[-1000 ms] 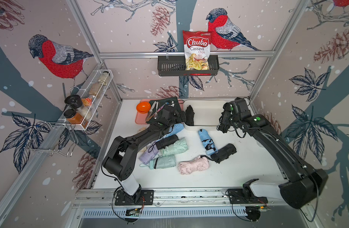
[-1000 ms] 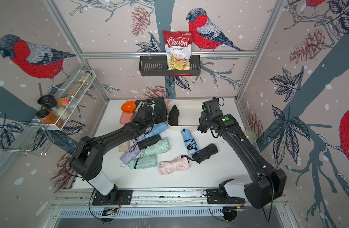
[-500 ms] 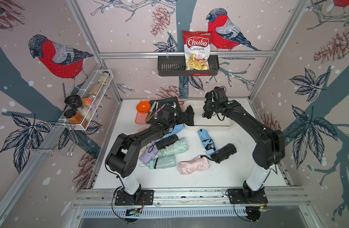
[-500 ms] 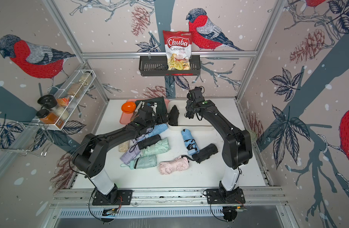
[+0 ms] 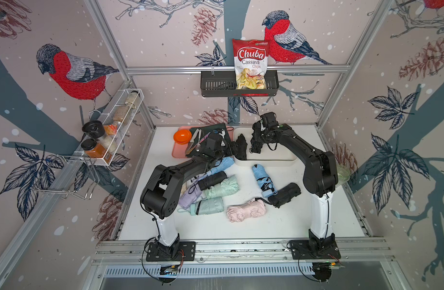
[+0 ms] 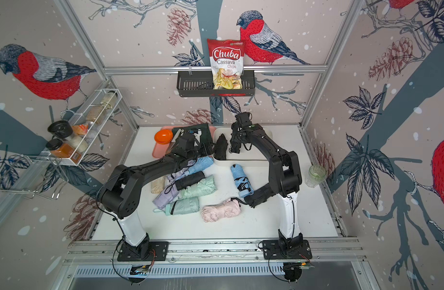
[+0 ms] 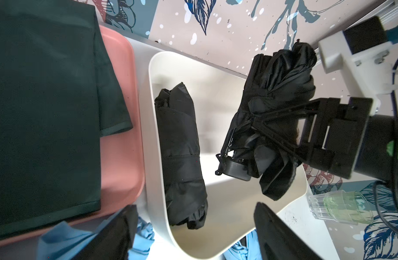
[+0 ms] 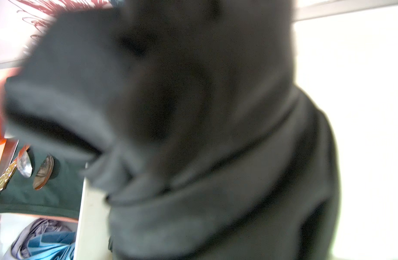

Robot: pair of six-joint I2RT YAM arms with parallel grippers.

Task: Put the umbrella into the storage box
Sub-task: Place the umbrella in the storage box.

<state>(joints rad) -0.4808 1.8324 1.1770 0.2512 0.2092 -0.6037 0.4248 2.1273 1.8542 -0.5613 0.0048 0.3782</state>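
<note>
Over the storage box (image 7: 151, 144), the right jaws clamp the black umbrella (image 7: 272, 90), likely light and floppy, at its firmer middle; the left jaws stand apart.

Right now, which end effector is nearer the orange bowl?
Left. The left end effector hovers across the pink tray from the orange bowl; the right end effector, gripping a black umbrella, is farther, over the storage box.

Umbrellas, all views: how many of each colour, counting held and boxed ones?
Black umbrellas: 4
Light blue umbrellas: 2
Mint green umbrellas: 2
Lilac umbrella: 1
Pink umbrella: 1
Beige umbrella: 1
Total: 11
</note>
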